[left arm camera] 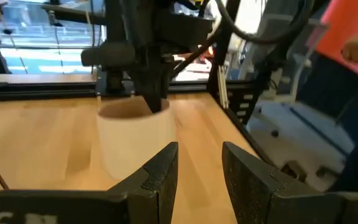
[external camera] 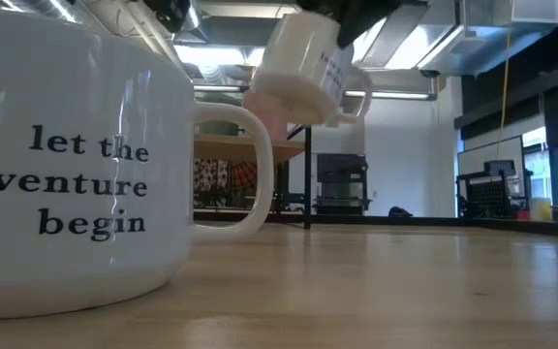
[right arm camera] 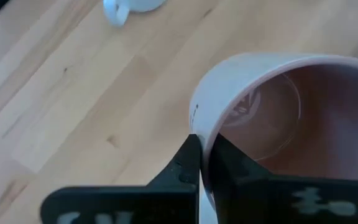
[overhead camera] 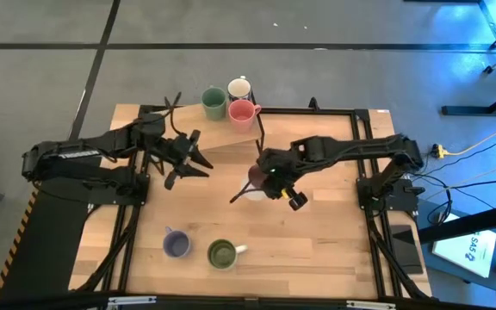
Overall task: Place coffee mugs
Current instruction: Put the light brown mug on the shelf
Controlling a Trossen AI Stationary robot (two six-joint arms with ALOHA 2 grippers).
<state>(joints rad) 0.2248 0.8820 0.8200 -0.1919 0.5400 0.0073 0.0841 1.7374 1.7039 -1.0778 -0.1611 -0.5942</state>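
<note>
Right gripper (right arm camera: 202,163) pinches rim of pale ceramic mug with brown inside (right arm camera: 278,118), frame centre; rigid, glazed-slippery, breakable; left gripper (left arm camera: 199,171) spread, idle.

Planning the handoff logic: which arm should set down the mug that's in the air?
Right. Its pincer is shut on the rim of the pale mug, held above the table at mid-table. The left pincer is open and holds nothing, so it would need a transfer first.
</note>
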